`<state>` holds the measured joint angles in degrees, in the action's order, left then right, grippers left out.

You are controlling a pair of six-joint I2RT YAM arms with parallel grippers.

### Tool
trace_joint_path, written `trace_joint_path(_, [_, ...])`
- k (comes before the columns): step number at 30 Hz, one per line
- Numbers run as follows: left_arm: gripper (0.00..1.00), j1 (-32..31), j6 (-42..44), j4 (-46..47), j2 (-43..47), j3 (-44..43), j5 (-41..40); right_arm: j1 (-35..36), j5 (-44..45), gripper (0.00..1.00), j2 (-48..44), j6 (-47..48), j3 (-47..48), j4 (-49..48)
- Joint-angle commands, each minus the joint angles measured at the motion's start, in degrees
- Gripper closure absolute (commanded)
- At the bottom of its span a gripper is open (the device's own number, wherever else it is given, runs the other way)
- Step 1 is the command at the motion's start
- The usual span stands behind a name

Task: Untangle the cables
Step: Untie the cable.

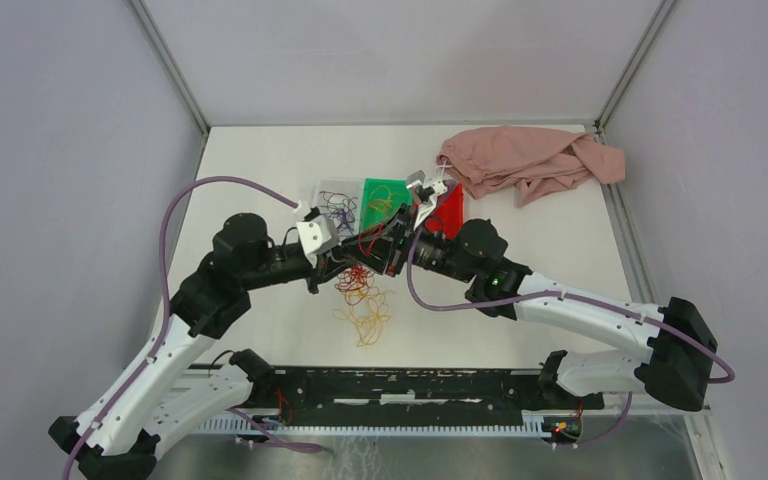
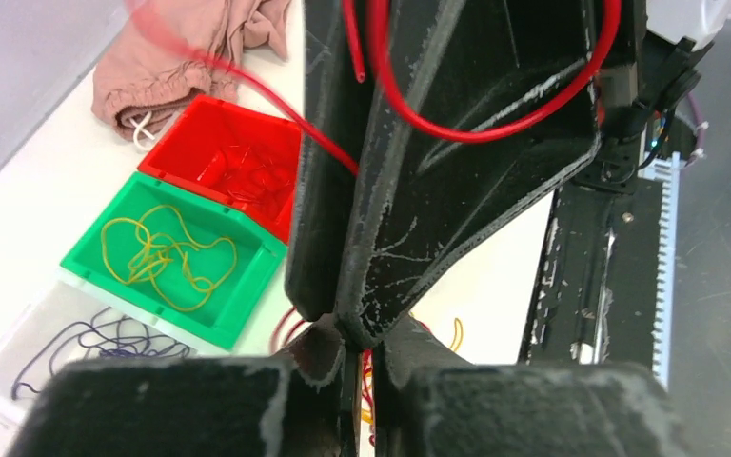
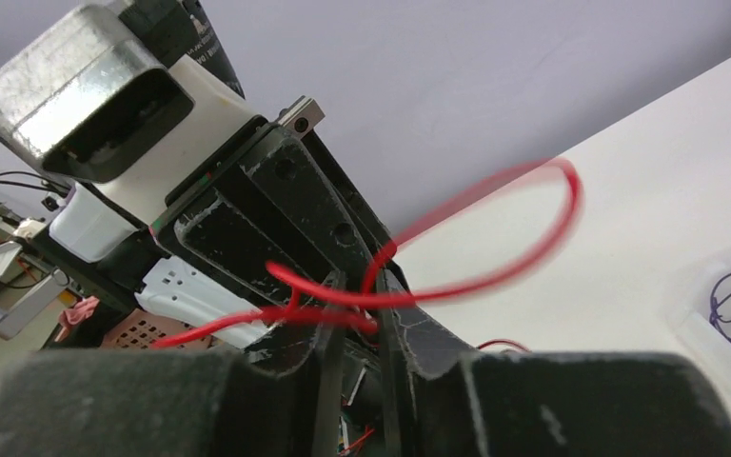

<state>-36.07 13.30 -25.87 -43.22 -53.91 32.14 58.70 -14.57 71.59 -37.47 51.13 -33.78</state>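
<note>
Nearest to the arm bases, on the near side of the green plastic bin [image 2: 252, 286], the tangle of red and yellow-orange cables [image 1: 362, 298] lies on the white table [image 1: 260, 170]. One red wire strand [image 3: 438, 288] is lifted out of it and hangs in a wide loop.

Between the tangle and the green bin, above the table, the two tools meet tip to tip. The left gripper [image 2: 363, 362] comes from the left, the right gripper [image 3: 357, 357] from the right. The red strand loops over the right gripper's fingers, roughly from front to back, so it lies crosswise to the fingers of each arm. The jaws of both tools stand narrow, with only a thin slit. Red wire shows in each slit, but I cannot tell whether either tool really pinches it.

I judge that the coming move is to draw this strand free of the tangle. The fingers are crowded against each other, so they may block one another.

Yellow wires lie in the green bin. Just on its left side is a clear shallow tray [image 2: 57, 309] with dark purple wires, and on its right side a red plastic bin [image 2: 195, 133] with red wires. Beyond the red bin, far right, a crumpled pink cloth [image 1: 530, 160] lies
</note>
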Motion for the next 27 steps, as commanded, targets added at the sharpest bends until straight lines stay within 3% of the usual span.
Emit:
trace_joint_path(1, [0.96,-0.1,0.6,3.4,1.1,-0.1,-0.7,0.4,-1.3,0.68,-0.8,-0.6,2.0,-3.1])
trace_joint_path(5, [0.97,-0.2,3.1,3.6,1.3,-2.5,-1.3,0.4,-2.6,0.46,-3.9,1.0,-1.5,-2.0])
trace_joint_path(9, [0.97,-0.2,5.7,3.7,1.4,-4.3,-0.6,0.4,-3.0,0.38,-7.7,3.9,-5.6,1.2])
trace_joint_path(15, [0.97,-0.2,10.7,4.9,1.8,-6.2,0.5,0.4,0.7,0.37,-13.1,10.4,-8.8,9.1])
trace_joint_path(22, [0.97,-0.1,10.4,4.0,1.4,-8.2,2.6,0.4,10.1,0.40,-12.5,8.5,-9.6,5.7])
trace_joint_path(27, [0.97,-0.1,8.0,3.4,1.3,-8.6,4.5,0.4,11.2,0.41,-7.9,4.0,-8.3,-0.8])
